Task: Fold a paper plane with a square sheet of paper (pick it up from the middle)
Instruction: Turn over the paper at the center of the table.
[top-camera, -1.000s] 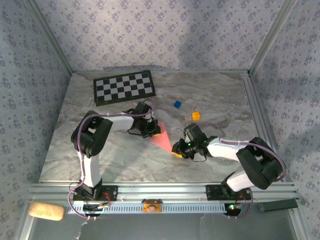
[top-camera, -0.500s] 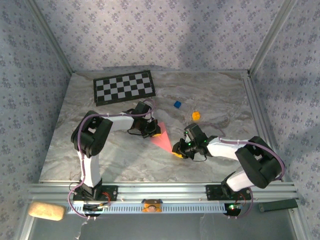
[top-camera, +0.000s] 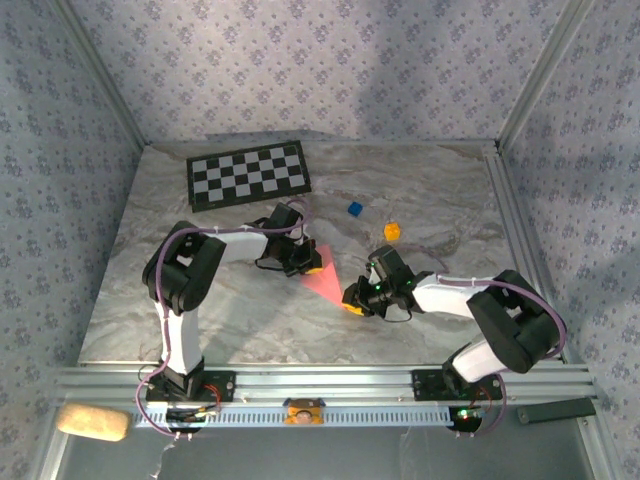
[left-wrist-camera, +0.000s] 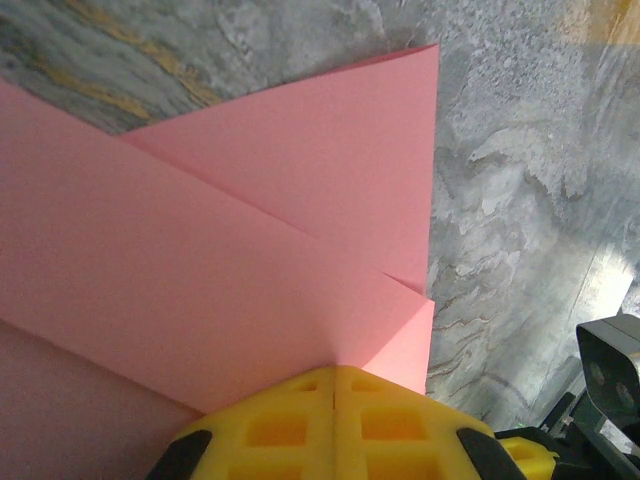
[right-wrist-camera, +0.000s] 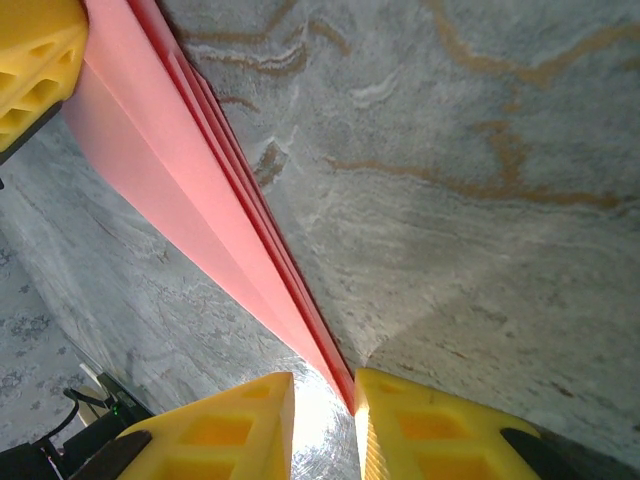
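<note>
Little is changed since the earlier frame: the right gripper (top-camera: 351, 303) is brought slightly nearer and leftward, while the left gripper (top-camera: 308, 265) is kept where it was. The paper plane (top-camera: 323, 281), partly folded, is laid flat on the marbled table (top-camera: 250, 320) between the two grippers, well clear of the checkerboard mat (top-camera: 248, 173).

In the left wrist view, the left gripper (left-wrist-camera: 335, 378) is seen with its fingers pressed together, set down on the wide end of the paper plane (left-wrist-camera: 250, 250). In the right wrist view, the right gripper (right-wrist-camera: 322, 388) is held narrowly spread, and the stacked edges of the paper plane (right-wrist-camera: 170, 160) are run into that gap, close against one finger.

If the right jaws are closed or dragged off-line, the loose layers could be splayed or the tip crumpled. If the left press is relaxed, the paper could be slid across the smooth table and the crease skewed.

The very tip is hidden between the right fingers, so contact with both pads cannot be confirmed. The paper's wide edge is covered by the left fingers.
</note>
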